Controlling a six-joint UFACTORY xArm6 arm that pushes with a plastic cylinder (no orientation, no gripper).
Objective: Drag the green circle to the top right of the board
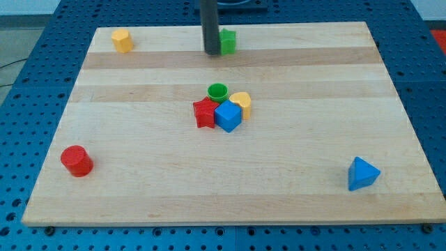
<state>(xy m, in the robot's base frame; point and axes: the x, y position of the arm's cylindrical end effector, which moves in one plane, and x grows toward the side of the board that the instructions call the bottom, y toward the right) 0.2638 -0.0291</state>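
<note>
So the green circle (pixel 217 91) is parked mid-board, touching the yellow heart (pixel 241 103). My tip (pixel 211 52) is up at its 12 o'clock, beside a green block (pixel 228 41), shape hard to call. No gripper is fitted, just a rod.

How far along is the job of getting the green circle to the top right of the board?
Nothing looks done yet. The green circle sits mid-board, clustered with the red star, blue cube and yellow heart. In hand: my tip is near the view's top edge, beside the green block, apart from the circle. Left: reach the circle and push it to the top right corner.
</note>
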